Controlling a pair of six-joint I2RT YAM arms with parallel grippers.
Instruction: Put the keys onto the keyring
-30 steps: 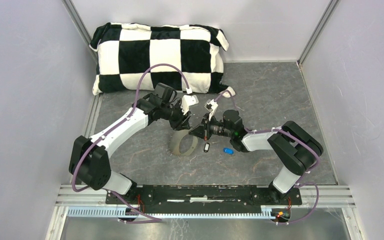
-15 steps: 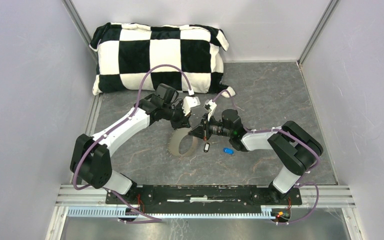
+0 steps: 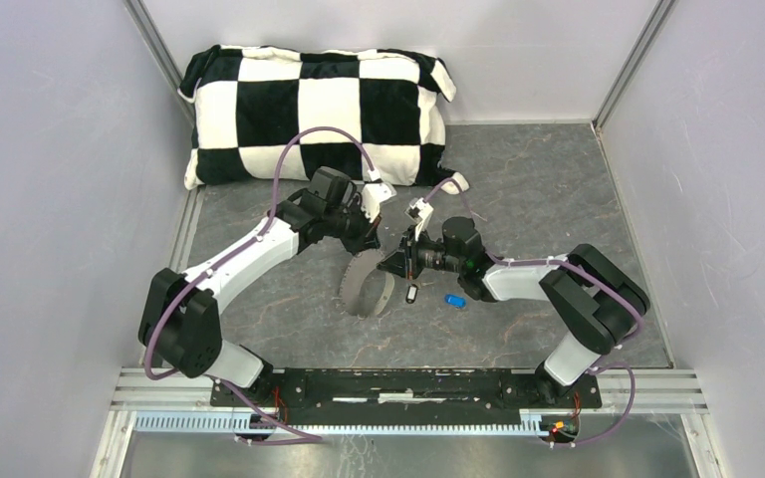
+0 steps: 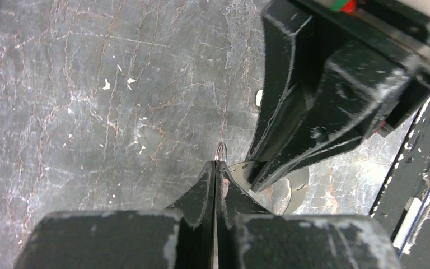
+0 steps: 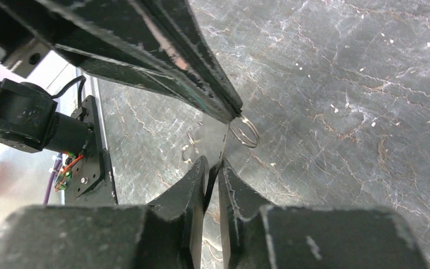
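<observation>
Where the left hand (image 4: 216, 166) narrows to its tips, the two black fingers are pressed flat together on the keyring, a small loop of thin wire (image 4: 220, 148) that pokes out just past them. Seen from above, that pinch sits at the far, upper edge of a large, thin, silvery-grey loop with a jagged, beaded-looking rim. It stands tilted on edge, its lower side toward the arm bases. Whether that lower side rests on the tabletop cannot be told.

The right hand (image 5: 213, 168) faces the left one, tip close to tip. Its fingers stand slightly apart, and a thin silvery edge runs up out of the narrow gap between them; whether they touch it cannot be told.

Just beside the large loop, on the right arm's side, the small key with a black head and a pale centre (image 3: 411, 294) lies on the dark grey marbled tabletop (image 3: 558, 199). The small key with a bright blue plastic head (image 3: 455, 300) lies near it, further right and apart from it — neither key is on the keyring.

A black-and-white checked cushion (image 3: 319, 110) lies against the far wall, well apart from both hands.
</observation>
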